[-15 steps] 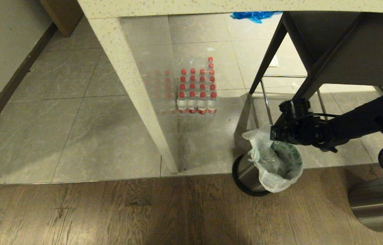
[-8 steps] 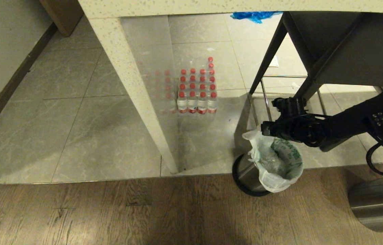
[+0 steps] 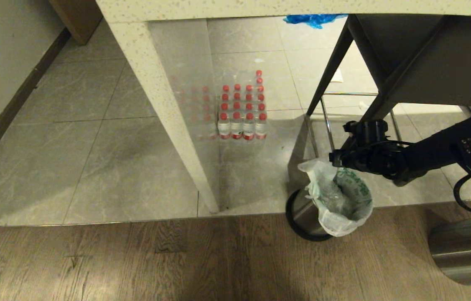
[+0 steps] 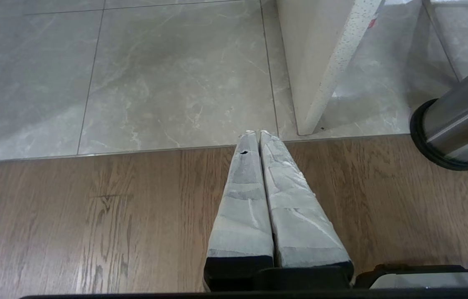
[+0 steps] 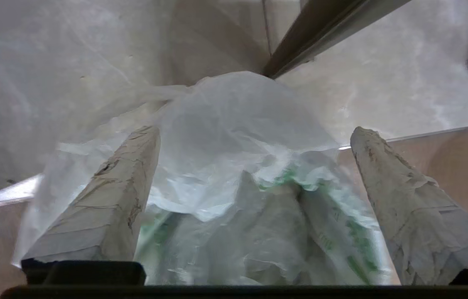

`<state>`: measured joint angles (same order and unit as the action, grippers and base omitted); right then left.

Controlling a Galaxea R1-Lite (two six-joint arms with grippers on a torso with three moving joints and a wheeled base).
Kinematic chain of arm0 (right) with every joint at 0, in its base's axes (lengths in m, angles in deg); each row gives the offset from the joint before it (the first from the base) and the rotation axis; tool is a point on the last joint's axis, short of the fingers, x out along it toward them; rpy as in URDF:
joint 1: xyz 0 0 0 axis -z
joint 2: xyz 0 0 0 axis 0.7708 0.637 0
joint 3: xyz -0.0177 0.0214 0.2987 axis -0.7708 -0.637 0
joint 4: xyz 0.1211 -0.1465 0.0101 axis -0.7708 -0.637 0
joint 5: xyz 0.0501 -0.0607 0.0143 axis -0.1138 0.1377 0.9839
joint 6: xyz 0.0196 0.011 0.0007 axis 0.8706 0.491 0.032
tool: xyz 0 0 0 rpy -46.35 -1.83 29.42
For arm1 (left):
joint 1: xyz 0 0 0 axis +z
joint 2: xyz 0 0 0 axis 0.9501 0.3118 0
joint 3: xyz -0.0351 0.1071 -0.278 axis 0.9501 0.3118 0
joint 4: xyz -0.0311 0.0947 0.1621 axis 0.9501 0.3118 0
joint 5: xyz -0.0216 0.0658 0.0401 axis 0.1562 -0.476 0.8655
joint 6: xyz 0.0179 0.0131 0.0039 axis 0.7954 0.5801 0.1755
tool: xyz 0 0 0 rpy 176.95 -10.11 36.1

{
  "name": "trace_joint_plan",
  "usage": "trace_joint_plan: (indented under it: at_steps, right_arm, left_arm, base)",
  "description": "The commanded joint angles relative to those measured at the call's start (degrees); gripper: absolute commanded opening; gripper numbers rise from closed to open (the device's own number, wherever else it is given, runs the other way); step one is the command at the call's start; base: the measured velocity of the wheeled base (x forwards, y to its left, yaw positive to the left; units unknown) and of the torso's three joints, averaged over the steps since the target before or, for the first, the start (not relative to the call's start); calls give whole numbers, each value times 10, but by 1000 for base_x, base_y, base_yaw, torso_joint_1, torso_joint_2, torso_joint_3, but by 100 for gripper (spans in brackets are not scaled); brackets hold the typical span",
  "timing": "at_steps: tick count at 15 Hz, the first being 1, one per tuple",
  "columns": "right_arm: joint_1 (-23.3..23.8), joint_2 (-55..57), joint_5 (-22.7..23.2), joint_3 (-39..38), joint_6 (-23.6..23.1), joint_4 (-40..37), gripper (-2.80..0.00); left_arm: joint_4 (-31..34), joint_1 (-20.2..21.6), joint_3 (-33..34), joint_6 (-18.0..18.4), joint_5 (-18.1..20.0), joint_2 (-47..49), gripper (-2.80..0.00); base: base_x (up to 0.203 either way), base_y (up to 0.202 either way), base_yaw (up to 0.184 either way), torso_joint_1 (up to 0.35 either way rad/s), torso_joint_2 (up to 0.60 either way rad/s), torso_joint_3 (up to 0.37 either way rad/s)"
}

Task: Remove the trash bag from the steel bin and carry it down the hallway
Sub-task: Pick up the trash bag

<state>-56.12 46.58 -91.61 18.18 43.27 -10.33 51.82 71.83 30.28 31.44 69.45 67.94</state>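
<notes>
We're early: the trash bag [image 3: 337,198] sits in the steel bin [image 3: 302,215], nothing lifted, no carrying begun. Left gripper [image 4: 258,135] is parked over the wood floor, fingers [image 4: 242,199] pressed together, bin base off to one side. Right gripper [image 5: 254,137] hangs just above the bag's raised edge, fingers [image 5: 105,195] spread wide, plastic between them, ungripped. Head view gives bin placement beside the worktop [image 3: 156,83] leg; only the right wrist view shows the finger gap.

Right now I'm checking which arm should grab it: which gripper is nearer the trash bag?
Right. The right gripper hovers over the trash bag, fingers spread either side of its raised edge. The left gripper is parked above the wood floor, off beside the steel bin.
</notes>
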Motion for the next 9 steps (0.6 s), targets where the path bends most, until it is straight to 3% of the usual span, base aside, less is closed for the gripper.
trace_joint_plan:
  at_steps: [1,3,4,7,9]
  right_arm:
    - [2,-7,15,2,14,-3,0]
    - [9,-37,90,-5,16,-12,0]
    - [13,-46,134,-5,-8,-19,0]
    - [31,-56,185,-6,-155,-48,0]
    - [34,-55,222,-6,-195,-71,0]
  left_arm:
    - [0,0,0,0,0,0,-280]
    - [0,0,0,0,0,0,-280]
    - [0,0,0,0,0,0,-280]
    - [0,0,0,0,0,0,-280]
    - [0,0,1,0,0,0,-280]
  base:
    - [0,0,0,0,0,0]
    - [0,0,0,0,0,0]
    - [0,0,0,0,0,0]
    - [0,0,0,0,0,0]
    - [0,0,0,0,0,0]
